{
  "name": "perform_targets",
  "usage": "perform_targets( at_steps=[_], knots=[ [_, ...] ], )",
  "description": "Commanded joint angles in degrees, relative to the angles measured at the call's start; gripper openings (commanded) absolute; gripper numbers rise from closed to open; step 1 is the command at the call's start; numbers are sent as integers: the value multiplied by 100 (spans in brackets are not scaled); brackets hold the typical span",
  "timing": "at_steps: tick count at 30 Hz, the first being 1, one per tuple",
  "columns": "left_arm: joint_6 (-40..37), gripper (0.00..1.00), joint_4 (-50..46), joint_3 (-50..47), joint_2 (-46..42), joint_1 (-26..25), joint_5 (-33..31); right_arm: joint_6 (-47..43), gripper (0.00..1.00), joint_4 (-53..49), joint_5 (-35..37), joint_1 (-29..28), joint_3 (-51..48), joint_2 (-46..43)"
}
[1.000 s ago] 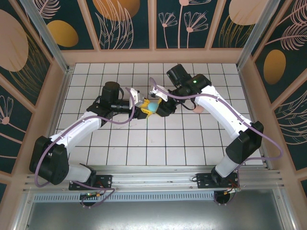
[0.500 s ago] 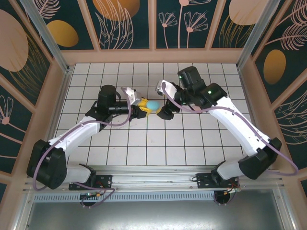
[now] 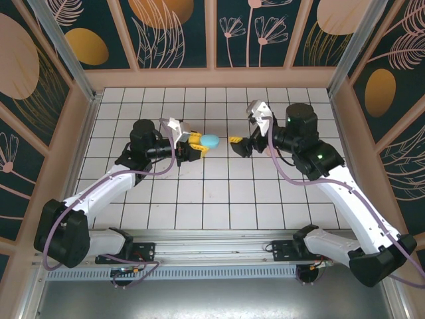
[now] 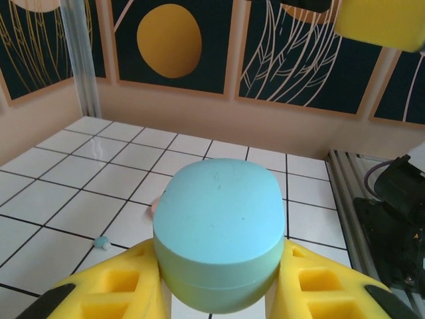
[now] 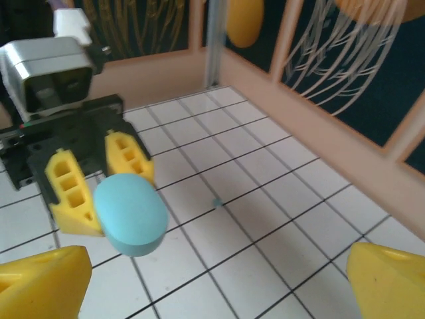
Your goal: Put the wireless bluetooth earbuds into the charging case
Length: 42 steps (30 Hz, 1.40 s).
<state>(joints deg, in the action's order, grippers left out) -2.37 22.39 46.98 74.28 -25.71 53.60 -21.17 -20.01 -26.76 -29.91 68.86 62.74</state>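
My left tool (image 3: 199,145) is clamped on the closed blue case (image 4: 219,219). My right tool (image 3: 240,143), just beside the case, gapes wide and empty. A teal earbud (image 4: 101,243) lies on the worktop (image 3: 199,199) near the case. I'd keep the case steady and get its lid open first.

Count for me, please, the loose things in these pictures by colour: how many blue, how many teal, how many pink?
Blue: 1, the blue charging case, gripped in the jaws of the left gripper.
Teal: 1, a tiny earbud lying on the tiles.
Pink: 1, a pink bit mostly hidden behind the case; its kind is unclear.
Total: 3.
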Motion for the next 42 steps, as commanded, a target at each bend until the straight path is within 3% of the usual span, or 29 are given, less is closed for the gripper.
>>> perform_targets(
  at_steps=[1,18,27,35,42],
  knots=[
    [-195,20,-307,273,-107,38,237,-365,99,-429,-627,-67,448,446],
    [-226,18,-322,250,-312,32,274,-1490,97,-1298,-286,-693,1349,1532],
    [-342,18,-474,246,-348,36,333,-1230,89,-1231,-264,-609,1614,1757],
    [-544,17,-664,268,-335,32,363,-728,77,-1356,-1103,-196,1943,1996],
    [-577,17,-687,286,-328,38,370,-450,76,-1402,-1026,-177,2085,2172]
  ],
)
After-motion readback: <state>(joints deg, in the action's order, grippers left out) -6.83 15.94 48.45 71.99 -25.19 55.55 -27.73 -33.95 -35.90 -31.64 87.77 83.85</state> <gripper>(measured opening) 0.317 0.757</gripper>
